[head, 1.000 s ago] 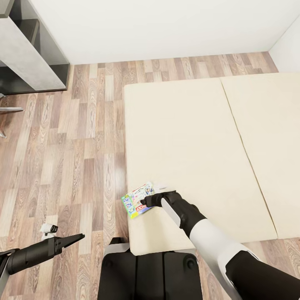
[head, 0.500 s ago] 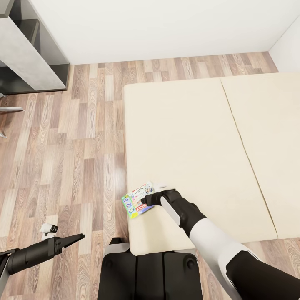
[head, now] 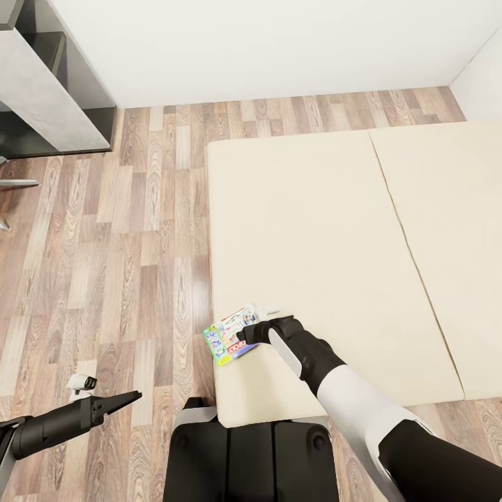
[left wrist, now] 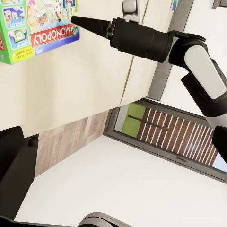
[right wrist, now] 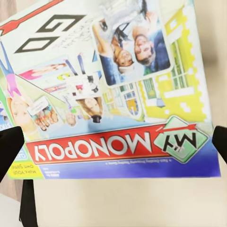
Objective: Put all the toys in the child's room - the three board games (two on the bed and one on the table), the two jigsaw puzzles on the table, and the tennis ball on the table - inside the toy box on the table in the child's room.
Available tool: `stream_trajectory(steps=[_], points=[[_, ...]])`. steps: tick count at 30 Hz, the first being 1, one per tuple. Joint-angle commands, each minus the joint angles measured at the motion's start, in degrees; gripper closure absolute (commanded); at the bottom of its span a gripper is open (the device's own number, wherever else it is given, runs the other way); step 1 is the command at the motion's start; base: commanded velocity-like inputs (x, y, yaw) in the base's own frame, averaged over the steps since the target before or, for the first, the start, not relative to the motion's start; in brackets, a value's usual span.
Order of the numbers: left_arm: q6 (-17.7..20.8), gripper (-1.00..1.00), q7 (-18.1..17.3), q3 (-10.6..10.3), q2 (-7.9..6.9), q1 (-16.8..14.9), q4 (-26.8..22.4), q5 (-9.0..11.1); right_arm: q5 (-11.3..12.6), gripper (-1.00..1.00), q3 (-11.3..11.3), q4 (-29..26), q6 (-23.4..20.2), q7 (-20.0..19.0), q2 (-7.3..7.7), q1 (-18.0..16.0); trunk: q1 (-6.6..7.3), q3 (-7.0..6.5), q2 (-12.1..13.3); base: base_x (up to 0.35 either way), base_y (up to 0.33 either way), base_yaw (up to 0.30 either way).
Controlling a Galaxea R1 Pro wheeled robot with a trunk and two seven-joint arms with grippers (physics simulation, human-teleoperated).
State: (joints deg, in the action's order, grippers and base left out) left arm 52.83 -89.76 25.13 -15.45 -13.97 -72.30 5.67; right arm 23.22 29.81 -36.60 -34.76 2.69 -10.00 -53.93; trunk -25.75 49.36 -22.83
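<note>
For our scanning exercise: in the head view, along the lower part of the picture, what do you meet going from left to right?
Left gripper → wooden floor → board game → right gripper → bed.

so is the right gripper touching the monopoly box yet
Cannot tell. In the head view the right gripper overlaps the Monopoly box on the bed, but no view shows contact or a gap plainly.

Head camera looks steeply down from above the robot onto the bed [head: 314, 230] and floor. Right wrist camera sits very close over the board game [right wrist: 113, 90]. Left wrist camera views that board game [left wrist: 33, 26] from farther off
</note>
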Motion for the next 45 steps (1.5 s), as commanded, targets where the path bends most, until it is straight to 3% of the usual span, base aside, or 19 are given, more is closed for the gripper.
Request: stream_trajectory(steps=[1,34,45], points=[[0.6,-1.0,-0.2,0.0,-0.01,0.0,0.0,0.0,0.3,-1.0,0.1,0.0,-0.2,0.3,0.0,0.0,-0.03,0.06,-0.1,0.0,0.0,0.0],[0.6,-1.0,-0.2,0.0,-0.01,0.0,0.0,0.0,-0.1,-1.0,0.1,0.5,1.0,3.2,0.0,0.0,-0.03,0.06,-0.1,0.0,0.0,0.0],[0.6,-1.0,-0.2,0.0,-0.01,0.0,0.0,0.0,-0.3,-1.0,0.1,2.9,5.5,3.1,0.0,0.1,-0.03,0.06,-0.1,0.0,0.0,0.0]])
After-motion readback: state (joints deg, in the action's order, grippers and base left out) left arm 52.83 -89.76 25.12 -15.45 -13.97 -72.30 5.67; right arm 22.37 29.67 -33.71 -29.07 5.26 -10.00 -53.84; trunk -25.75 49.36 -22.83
